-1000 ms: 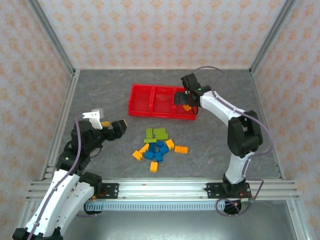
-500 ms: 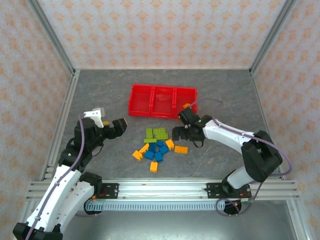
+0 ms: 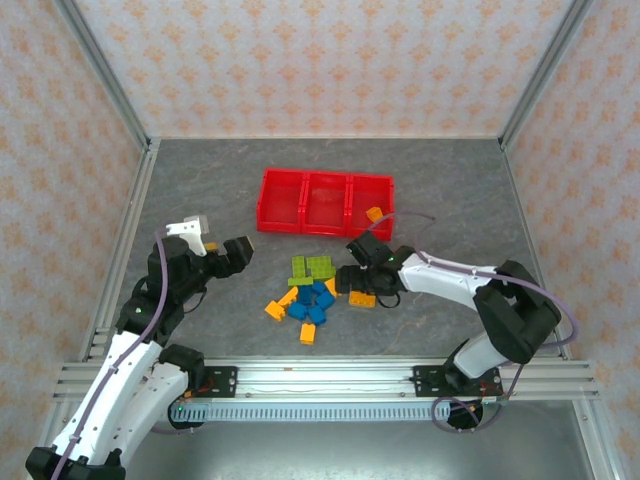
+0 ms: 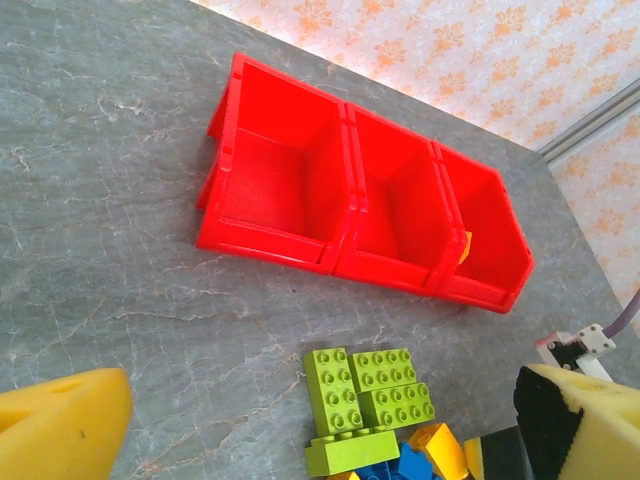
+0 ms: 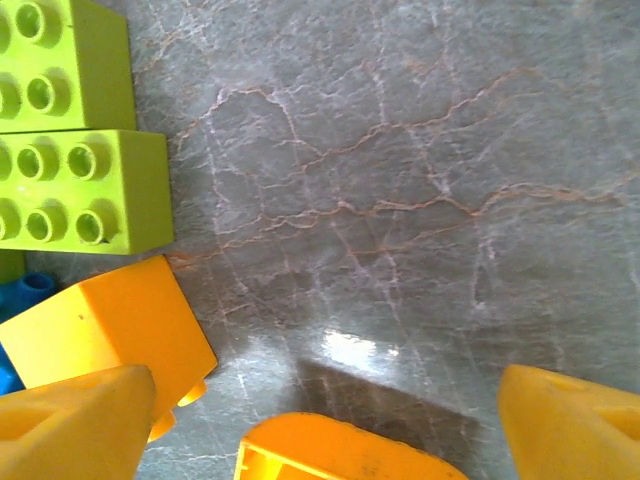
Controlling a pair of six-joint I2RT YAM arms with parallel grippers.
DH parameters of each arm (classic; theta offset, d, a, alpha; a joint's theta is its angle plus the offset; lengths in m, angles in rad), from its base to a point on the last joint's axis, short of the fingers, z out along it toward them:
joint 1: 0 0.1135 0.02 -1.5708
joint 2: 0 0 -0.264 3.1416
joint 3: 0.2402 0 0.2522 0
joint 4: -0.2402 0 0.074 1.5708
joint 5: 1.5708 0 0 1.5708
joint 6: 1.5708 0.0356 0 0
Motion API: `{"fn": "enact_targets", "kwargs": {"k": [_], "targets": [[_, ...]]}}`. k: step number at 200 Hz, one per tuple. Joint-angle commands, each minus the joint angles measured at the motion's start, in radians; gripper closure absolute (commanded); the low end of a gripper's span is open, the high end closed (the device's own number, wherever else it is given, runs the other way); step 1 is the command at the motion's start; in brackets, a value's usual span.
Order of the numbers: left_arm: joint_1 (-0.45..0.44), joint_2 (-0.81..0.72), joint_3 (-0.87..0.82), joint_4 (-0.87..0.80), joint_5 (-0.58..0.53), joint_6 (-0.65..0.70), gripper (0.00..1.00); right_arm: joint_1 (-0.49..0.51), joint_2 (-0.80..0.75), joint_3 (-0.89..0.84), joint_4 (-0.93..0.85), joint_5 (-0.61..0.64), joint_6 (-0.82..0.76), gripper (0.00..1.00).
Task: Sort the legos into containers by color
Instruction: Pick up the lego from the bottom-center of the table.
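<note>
Legos near the red containers

In the left wrist view the bottom edge cuts both yellow pads of the left pincer, and it cuts the pile of legos too, so just the far part of the pile shows. An orange brick in the right compartment of the red tray is mostly hidden behind the dividing wall. In the right wrist view the fingers of the right pincer run off the bottom edge, as does a second orange brick between them; two green bricks are cut by the left edge, and a blue brick is a mere sliver. From above, the right pincer covers part of the pile, and whether it touches any brick cannot be told
</note>
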Motion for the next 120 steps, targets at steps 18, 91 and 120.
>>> {"fn": "enact_targets", "kwargs": {"k": [18, 91, 120], "targets": [[-0.006, -0.002, -0.003, 0.01, -0.019, -0.006, 0.01, 0.029, -0.09, -0.061, -0.046, 0.001, 0.003, 0.12], [-0.007, -0.028, -0.003, 0.005, -0.026, -0.007, 0.01, 0.03, -0.17, -0.06, -0.192, 0.013, -0.048, 0.06], [-0.007, -0.034, -0.001, 0.002, -0.028, -0.007, 0.01, 0.04, -0.116, -0.058, -0.177, 0.02, 0.039, 0.04]]}}
